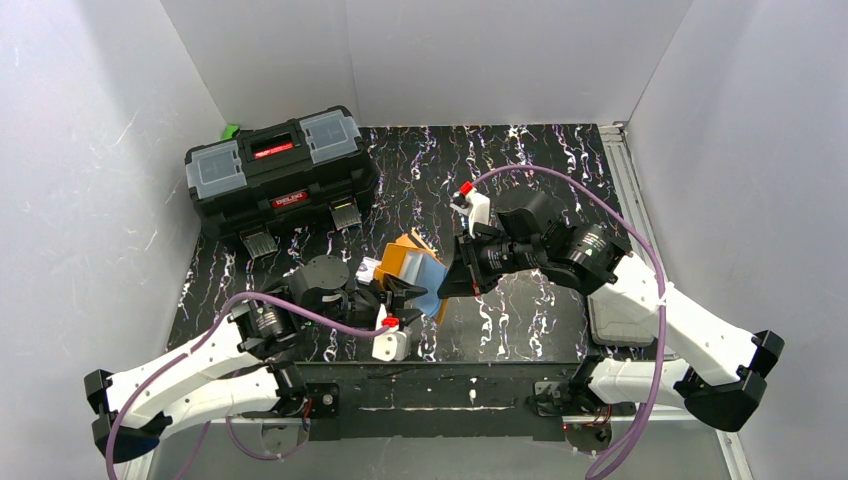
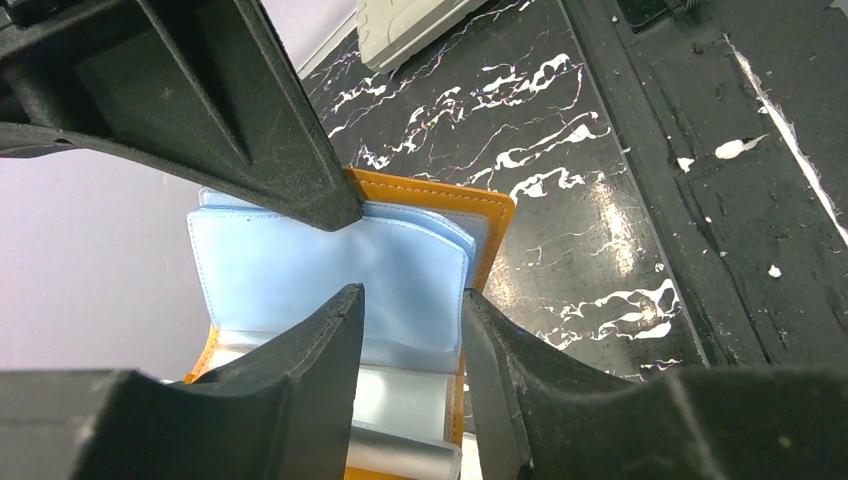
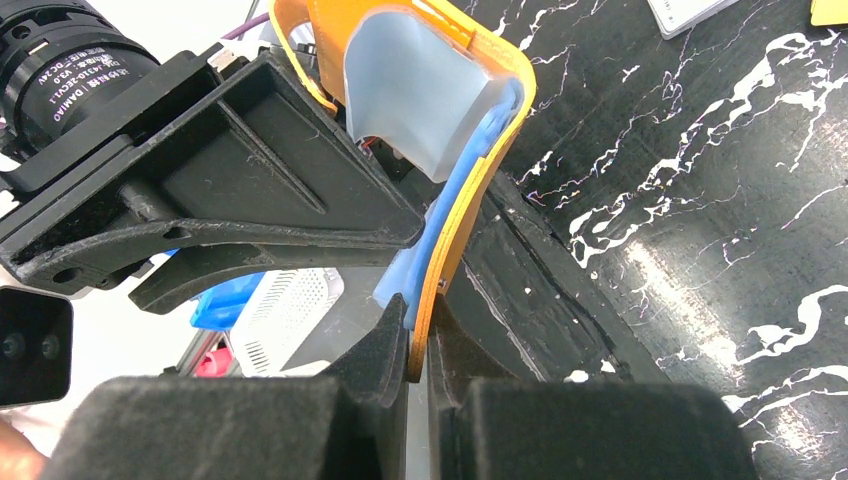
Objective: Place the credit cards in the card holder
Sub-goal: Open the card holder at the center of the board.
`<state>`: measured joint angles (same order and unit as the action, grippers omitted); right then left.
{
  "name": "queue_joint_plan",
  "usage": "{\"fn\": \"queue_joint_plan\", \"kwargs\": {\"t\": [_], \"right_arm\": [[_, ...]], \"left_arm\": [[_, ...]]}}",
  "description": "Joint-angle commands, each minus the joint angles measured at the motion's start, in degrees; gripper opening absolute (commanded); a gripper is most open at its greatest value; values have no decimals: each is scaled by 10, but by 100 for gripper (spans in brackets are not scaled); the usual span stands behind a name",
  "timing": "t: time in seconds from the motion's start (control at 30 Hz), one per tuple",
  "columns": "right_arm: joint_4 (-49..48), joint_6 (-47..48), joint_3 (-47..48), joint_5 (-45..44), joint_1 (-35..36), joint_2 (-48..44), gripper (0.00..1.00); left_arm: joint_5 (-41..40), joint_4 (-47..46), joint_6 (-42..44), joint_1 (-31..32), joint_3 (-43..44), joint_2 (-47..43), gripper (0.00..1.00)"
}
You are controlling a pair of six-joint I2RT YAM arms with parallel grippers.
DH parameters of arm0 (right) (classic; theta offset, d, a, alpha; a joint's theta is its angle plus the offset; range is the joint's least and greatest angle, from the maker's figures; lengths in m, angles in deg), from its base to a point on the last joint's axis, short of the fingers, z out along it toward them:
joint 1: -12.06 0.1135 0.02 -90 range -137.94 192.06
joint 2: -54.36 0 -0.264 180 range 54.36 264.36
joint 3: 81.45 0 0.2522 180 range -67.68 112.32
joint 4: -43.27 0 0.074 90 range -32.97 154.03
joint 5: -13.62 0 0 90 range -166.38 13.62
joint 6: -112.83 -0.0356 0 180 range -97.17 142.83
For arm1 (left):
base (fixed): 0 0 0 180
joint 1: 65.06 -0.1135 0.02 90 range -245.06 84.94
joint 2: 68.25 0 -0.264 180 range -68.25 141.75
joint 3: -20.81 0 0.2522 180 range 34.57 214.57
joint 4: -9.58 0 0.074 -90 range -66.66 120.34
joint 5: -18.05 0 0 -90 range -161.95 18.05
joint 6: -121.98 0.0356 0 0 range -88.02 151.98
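My right end effector is clenched on the holder, propping it open mid-counter. My left end effector is parted against the sleeves, carrying nothing. Two cards lie nearby and none looks loaded, so insertion remains.

The holder looks like smooth orange leather, its sleeves of clear glossy bluish plastic; the surface is glossy black.
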<state>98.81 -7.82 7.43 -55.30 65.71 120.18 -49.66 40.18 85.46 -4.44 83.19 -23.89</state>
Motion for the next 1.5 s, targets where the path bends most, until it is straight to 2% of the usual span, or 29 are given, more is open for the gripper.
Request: {"fn": "queue_joint_plan", "kwargs": {"t": [0.0,0.3,0.6,0.8,0.9,1.0,1.1,1.17,1.33,1.47], "right_arm": [[-9,12,-6,6,3,-14,1],[-18,6,-4,10,3,-14,1],[-36,-4,-6,13,3,-15,1],[-30,-1,-15,9,3,-21,1],[-32,9,-30,5,3,-32,1],[-45,13,-53,7,3,-44,1],[-40,22,-61,9,3,-42,1],[-41,22,-69,12,4,-39,1],[-56,18,-90,11,4,-29,1],[-40,23,-110,-17,3,7,1]], "left_arm": [[10,-9,6,2,25,-13,39],[14,-5,7,2,24,-10,38],[24,-18,-3,2,19,8,43],[11,-18,-17,2,24,12,40],[-32,-16,-63,2,43,20,33],[-80,-30,-169,-16,70,38,33],[-74,-31,-283,-67,95,59,36],[-58,-11,-328,-101,111,83,37],[-15,-18,-345,-114,75,100,33],[6,-13,-365,-124,40,119,39]]}}
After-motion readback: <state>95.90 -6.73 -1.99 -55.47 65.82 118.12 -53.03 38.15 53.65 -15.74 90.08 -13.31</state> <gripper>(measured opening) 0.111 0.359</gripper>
